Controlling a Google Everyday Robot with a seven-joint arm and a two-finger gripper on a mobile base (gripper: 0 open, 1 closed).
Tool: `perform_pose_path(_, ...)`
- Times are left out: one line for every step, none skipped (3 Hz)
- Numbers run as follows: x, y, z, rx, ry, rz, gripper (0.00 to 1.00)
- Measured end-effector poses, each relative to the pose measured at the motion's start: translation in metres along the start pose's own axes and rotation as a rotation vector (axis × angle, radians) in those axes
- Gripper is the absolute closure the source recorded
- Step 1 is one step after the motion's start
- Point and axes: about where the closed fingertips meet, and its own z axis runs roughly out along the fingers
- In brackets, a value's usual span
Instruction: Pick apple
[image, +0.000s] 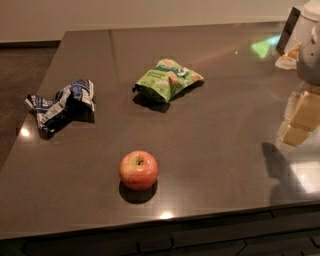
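The apple (138, 170) is small, round and red, with a yellowish patch around its short stem. It stands upright on the dark table (225, 125), near the front edge and left of the middle. My gripper (310, 50) shows as a grey body with yellowish-tan fingers at the far right edge, up and well to the right of the apple, not touching it. Nothing holds the apple.
A green snack bag (168, 79) lies behind the apple at mid-table. A crumpled blue and white bag (62, 105) lies at the left, near the table's left edge. The yellowish-tan shapes at the right edge are my gripper's fingers. The front edge runs just below the apple.
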Motion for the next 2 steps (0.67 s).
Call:
perform_pose_path(0.0000, 0.0000, 0.0000, 0.000, 0.000, 0.000, 0.00)
perform_pose_path(-0.0013, -0.0028, -0.0027, -0.027, 0.005, -0.022, 0.00)
